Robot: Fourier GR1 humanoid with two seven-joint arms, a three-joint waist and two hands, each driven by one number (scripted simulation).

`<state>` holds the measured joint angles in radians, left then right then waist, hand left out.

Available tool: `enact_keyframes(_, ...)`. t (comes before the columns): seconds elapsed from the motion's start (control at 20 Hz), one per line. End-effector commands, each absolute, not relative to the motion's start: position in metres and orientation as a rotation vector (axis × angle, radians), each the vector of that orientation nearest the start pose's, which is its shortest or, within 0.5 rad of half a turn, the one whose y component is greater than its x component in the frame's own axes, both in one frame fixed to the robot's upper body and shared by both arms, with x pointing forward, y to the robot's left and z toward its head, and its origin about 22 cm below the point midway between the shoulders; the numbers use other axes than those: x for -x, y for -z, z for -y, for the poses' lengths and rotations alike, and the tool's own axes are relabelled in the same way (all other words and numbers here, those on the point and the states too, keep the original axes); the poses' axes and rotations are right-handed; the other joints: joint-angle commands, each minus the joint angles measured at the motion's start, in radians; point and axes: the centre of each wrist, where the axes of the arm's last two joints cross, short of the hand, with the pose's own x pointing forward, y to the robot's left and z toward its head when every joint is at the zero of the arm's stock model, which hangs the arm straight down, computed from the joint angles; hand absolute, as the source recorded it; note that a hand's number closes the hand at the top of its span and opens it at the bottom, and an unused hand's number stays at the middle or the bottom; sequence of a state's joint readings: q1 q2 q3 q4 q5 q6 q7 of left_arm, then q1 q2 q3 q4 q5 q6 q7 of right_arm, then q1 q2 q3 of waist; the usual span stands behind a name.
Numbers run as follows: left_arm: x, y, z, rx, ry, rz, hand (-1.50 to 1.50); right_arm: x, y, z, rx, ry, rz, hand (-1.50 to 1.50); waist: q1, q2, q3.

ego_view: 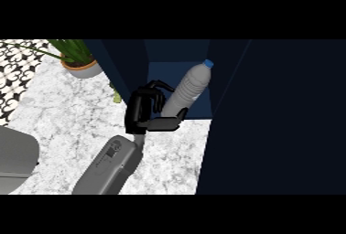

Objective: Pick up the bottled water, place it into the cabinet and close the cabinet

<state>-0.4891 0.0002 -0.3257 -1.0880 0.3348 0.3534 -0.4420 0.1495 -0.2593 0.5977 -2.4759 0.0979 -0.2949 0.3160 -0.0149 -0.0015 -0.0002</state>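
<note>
A white and grey marbled stone counter top (74, 119) fills the lower left. At its far left edge runs a black-and-white patterned tile strip (17, 73). A green leafy plant in a round terracotta pot (81, 66) stands near the top left. Dark navy panelling (277, 119) covers the right side.

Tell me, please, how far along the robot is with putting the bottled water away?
Done: the bottled water is off the counter and at the open cabinet. In hand: one hand holds the bottle, thumb under its base; which hand it is cannot be told. Left: placing it inside, letting go, withdrawing, and closing the cabinet.
</note>
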Motion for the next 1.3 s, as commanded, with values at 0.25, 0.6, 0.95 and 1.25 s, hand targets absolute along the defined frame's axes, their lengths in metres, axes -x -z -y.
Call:
enact_keyframes(0.25,-0.36,-0.022,-0.084,0.087,0.003,1.825,1.5,-0.095,-0.183,0.174,-0.223,-0.184,1.963,-1.5,-0.005,0.002,-0.001)
enact_keyframes(0.6,-0.368,-0.028,-0.066,0.012,-0.083,1.762,1.5,-0.103,-0.167,0.186,-0.24,-0.202,1.97,-1.5,-0.018,0.005,0.001)
enact_keyframes(0.95,-0.396,-0.019,-0.081,-0.137,-0.072,1.742,1.5,-0.093,-0.171,0.192,-0.239,-0.224,1.945,-1.5,-0.032,0.008,0.0)
enact_keyframes(1.25,-0.4,-0.003,-0.093,-0.259,-0.046,1.763,1.5,-0.094,-0.172,0.185,-0.259,-0.198,1.949,-1.5,-0.031,0.01,-0.001)
